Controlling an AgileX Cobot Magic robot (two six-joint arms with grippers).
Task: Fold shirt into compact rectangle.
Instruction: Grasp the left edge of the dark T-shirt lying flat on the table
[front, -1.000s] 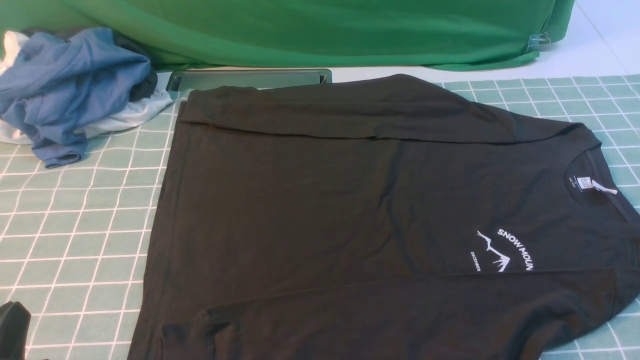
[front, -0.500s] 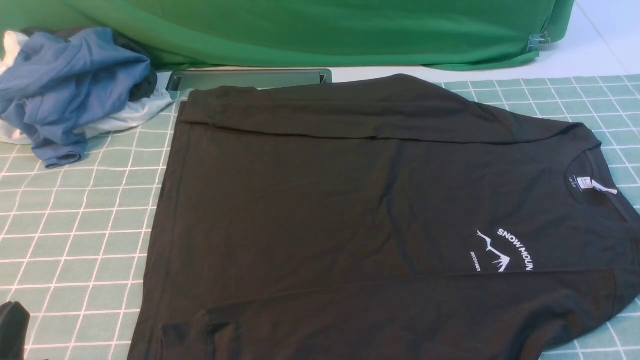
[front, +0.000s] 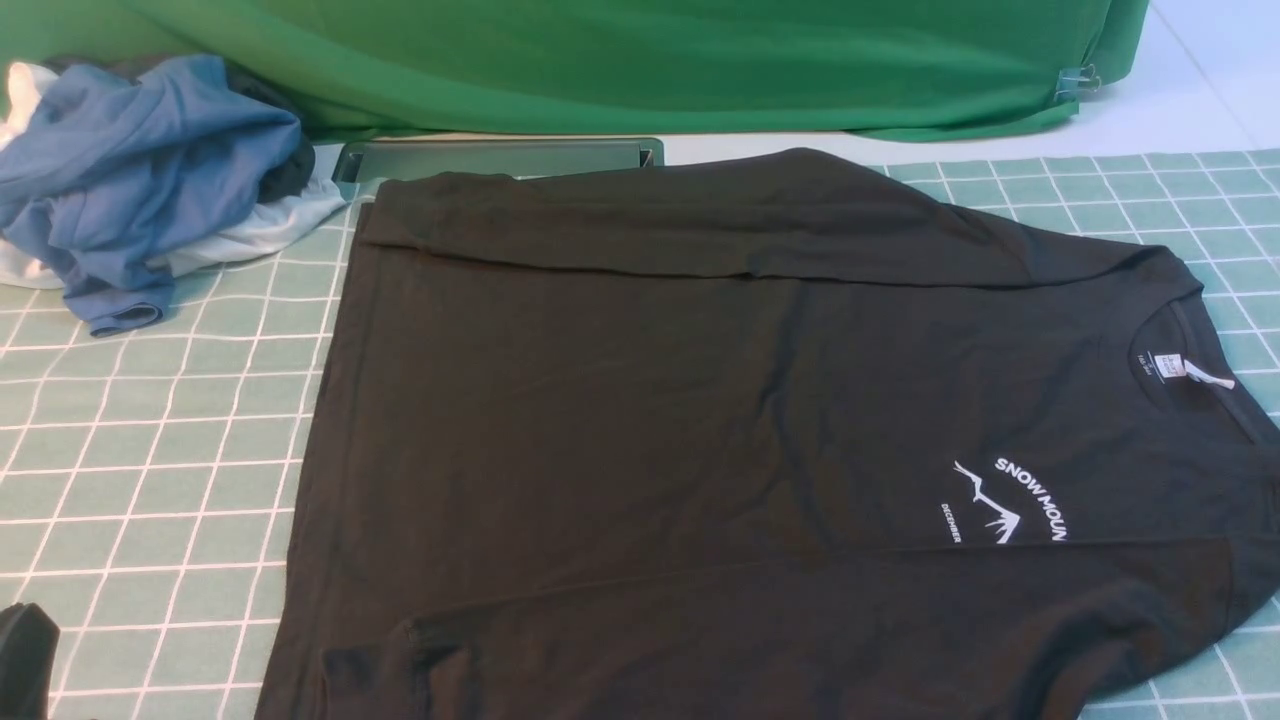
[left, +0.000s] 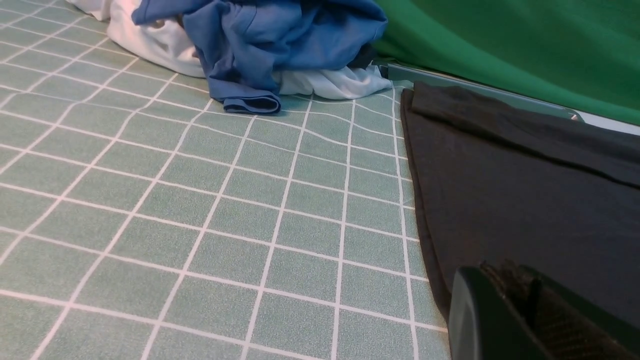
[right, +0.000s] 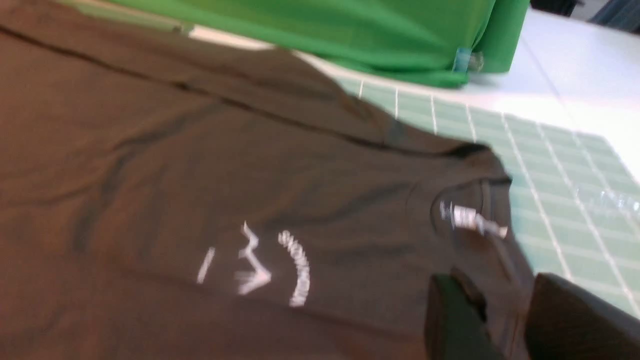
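Note:
The black shirt (front: 640, 400) lies flat on the checked mat, collar to the right, both sleeves folded in over the body. Its white mountain print (front: 1010, 500) and neck label (front: 1190, 370) face up. Only the dark tip of my left gripper (front: 22, 655) shows at the near left corner. In the left wrist view that gripper (left: 505, 272) is shut, empty, and sits by the shirt's (left: 525, 190) hem edge. The front view does not show my right gripper. In its blurred wrist view the right gripper (right: 500, 290) stands open over the shirt (right: 200, 175) near the collar.
A heap of blue and white garments (front: 140, 170) sits at the far left of the green checked mat (front: 150, 450). A flat grey-green tray (front: 500, 158) lies behind the shirt. Green cloth (front: 600, 60) hangs along the back, with bare white tabletop (front: 1200, 80) at far right.

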